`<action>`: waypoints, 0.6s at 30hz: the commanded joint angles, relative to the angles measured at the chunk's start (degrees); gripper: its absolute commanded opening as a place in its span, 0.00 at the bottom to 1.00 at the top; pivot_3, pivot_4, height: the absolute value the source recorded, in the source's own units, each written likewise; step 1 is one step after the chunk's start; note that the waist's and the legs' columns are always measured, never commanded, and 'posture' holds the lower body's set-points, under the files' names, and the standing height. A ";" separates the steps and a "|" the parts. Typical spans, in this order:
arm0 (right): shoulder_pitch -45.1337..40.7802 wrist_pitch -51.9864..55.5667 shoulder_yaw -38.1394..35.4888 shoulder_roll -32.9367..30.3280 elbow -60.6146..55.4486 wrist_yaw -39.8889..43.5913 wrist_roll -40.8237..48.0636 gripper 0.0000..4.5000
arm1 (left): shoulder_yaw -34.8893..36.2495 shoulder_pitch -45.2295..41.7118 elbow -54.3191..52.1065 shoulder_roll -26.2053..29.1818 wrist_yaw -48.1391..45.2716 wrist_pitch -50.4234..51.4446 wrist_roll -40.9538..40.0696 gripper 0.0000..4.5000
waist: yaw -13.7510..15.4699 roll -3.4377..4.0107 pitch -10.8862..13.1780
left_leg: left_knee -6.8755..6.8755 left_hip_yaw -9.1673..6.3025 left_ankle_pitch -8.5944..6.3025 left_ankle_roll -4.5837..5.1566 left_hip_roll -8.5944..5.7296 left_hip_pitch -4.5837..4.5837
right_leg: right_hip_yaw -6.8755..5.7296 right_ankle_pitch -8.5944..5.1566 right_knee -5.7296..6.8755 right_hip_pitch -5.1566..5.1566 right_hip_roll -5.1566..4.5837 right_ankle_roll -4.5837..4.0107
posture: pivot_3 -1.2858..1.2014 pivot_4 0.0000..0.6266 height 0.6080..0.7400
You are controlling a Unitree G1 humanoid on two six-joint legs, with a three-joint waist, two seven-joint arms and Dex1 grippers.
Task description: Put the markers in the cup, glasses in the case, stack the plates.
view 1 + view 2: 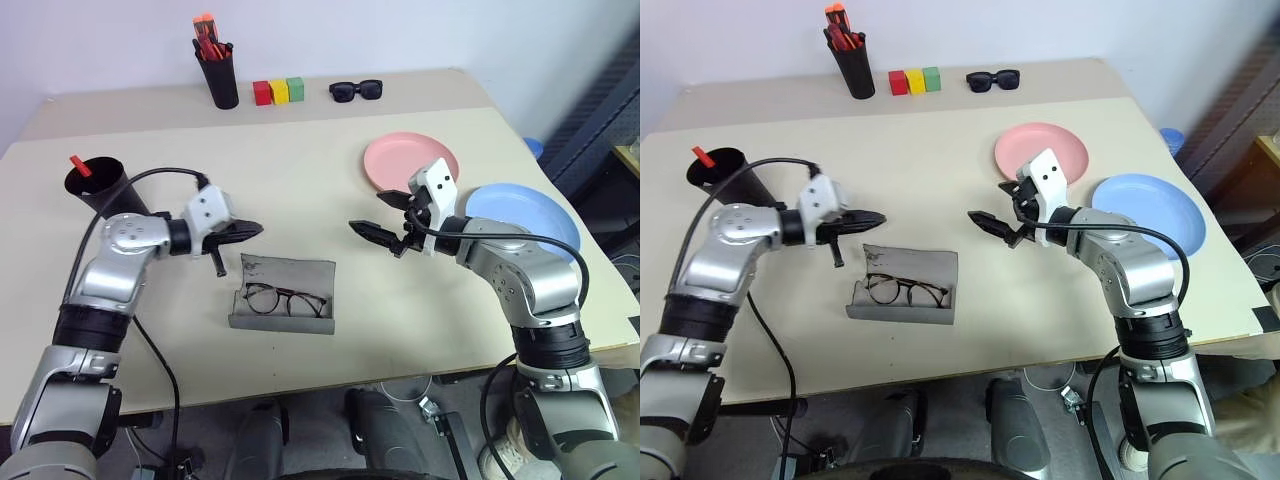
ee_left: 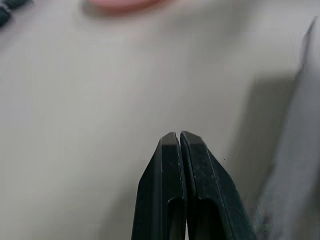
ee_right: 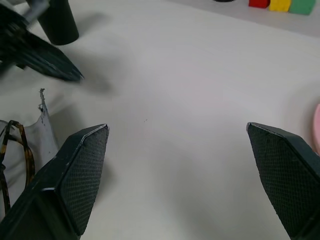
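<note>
The left tool (image 1: 250,229) hangs over the table (image 1: 300,180) with its two black fingers (image 2: 172,165) pressed flat together, nothing between them, its tip just above the back edge of the grey case (image 1: 285,293). The case lies open near the table's front, and the glasses (image 1: 285,300) rest inside it, folded flat. The right tool (image 1: 378,218) hovers to the right of the case, apart from it, its fingers (image 3: 82,165) spread wide and empty, pointing toward the left tool. Behind the right tool sits the pink plate (image 1: 410,160), and the blue plate (image 1: 525,215) lies beside it to the right, partly under the right arm; the two plates are not stacked. The black cup (image 1: 97,185) stands at the table's left edge, behind the left arm, with a red-capped marker (image 1: 79,165) poking out of it.
</note>
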 commanded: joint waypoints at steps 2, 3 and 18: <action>1.17 0.30 -1.40 0.06 -3.96 -0.63 1.64 1.00 | -0.35 -3.01 2.25 2.01 -7.10 -3.11 -0.57 0.01 | 0.14 0.00 0.00 | 0.00 -0.02 0.00 0.00 0.00 0.00 | -0.01 0.00 0.01 0.00 0.00 0.00 | 0.52 0.24 1.00; 1.40 0.53 -1.47 -0.02 -4.24 -0.67 1.86 1.00 | -0.29 -3.20 2.77 2.20 -8.12 -3.51 -0.68 0.01 | 0.13 0.00 0.00 | 0.00 -0.02 0.00 0.00 0.00 -0.01 | -0.01 0.00 0.01 0.00 0.00 0.00 | 0.52 0.24 1.00; 2.63 0.07 -1.63 -0.85 -2.96 -0.47 2.12 1.00 | 2.14 3.11 -7.88 8.30 -20.60 2.42 -9.17 0.01 | 0.23 0.00 0.00 | 0.03 -0.02 0.00 0.01 0.01 -0.01 | 0.00 -0.01 0.01 0.02 -0.01 0.00 | 0.52 0.24 1.00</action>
